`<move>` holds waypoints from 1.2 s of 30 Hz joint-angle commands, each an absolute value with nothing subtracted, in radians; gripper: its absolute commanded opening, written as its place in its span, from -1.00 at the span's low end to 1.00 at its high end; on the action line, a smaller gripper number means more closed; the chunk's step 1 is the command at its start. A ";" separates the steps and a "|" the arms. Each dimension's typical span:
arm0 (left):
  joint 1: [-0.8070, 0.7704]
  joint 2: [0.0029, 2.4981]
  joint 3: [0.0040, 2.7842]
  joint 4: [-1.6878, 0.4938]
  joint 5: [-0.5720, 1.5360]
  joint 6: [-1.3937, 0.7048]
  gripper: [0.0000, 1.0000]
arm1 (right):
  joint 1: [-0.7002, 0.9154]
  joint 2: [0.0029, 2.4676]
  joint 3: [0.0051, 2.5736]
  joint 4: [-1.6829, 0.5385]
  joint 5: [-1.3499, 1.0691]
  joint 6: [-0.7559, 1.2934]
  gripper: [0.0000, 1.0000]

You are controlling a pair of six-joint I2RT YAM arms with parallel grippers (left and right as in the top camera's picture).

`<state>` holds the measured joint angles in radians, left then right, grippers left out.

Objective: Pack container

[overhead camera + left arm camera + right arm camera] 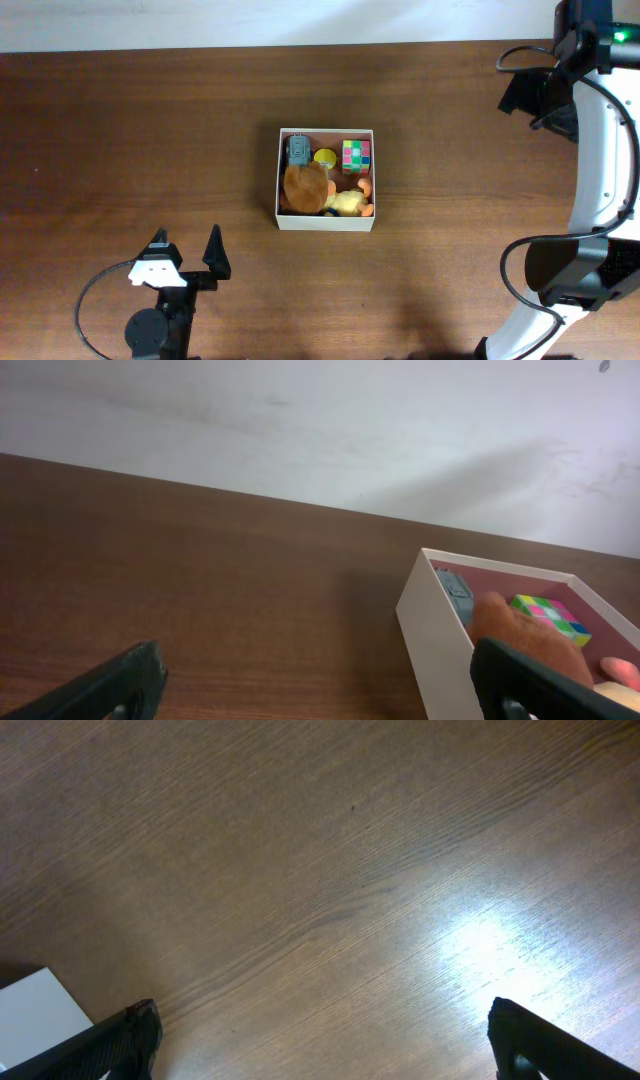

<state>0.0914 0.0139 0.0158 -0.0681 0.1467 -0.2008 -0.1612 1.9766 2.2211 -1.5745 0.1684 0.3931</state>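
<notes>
Sitting near the middle of the table (120, 120), the container (326, 222) keeps its walls nearly square to the table edges, turned only slightly. It is so close to square that we cannot give it a long axis. Its open top faces up, its outer walls are white, and its inside is a dull pinkish-brown. Inside we see a grey toy (298, 150) in the 11 o'clock corner and a multi-coloured cube (356, 154) at 1 o'clock, with a yellow round piece (325, 157) between them. A brown plush (305, 188) lies at 8 o'clock and a yellow-and-orange plush (350, 204) at 5 o'clock. The left gripper (186, 250) sits at 8 o'clock from the container, well apart, with its fingers spread and nothing between them. The right gripper (320, 1045) is far out at 2 o'clock, also spread wide over bare wood.
</notes>
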 commanded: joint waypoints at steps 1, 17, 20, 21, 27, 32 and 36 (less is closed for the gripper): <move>0.092 0.005 0.009 -0.068 0.161 -0.185 0.98 | -0.164 1.983 2.216 -1.575 0.184 0.405 0.97; 0.092 0.005 0.009 -0.068 0.161 -0.185 0.98 | -0.102 1.805 2.215 -1.578 0.196 0.398 0.97; 0.092 0.005 0.009 -0.068 0.161 -0.185 0.98 | -0.045 1.710 2.202 -1.549 0.196 0.398 0.97; 0.092 0.005 0.009 -0.068 0.161 -0.185 0.98 | -0.022 1.673 2.181 -1.520 0.196 0.403 0.97; 0.092 0.005 0.009 -0.068 0.161 -0.185 0.98 | 0.094 1.359 1.784 -1.020 0.196 0.401 0.98; 0.092 0.005 0.009 -0.068 0.161 -0.185 0.98 | 0.104 1.093 1.367 -0.606 0.192 0.401 0.98; 0.092 0.005 0.009 -0.068 0.161 -0.185 0.98 | 0.102 0.876 1.048 -0.370 0.196 0.398 0.97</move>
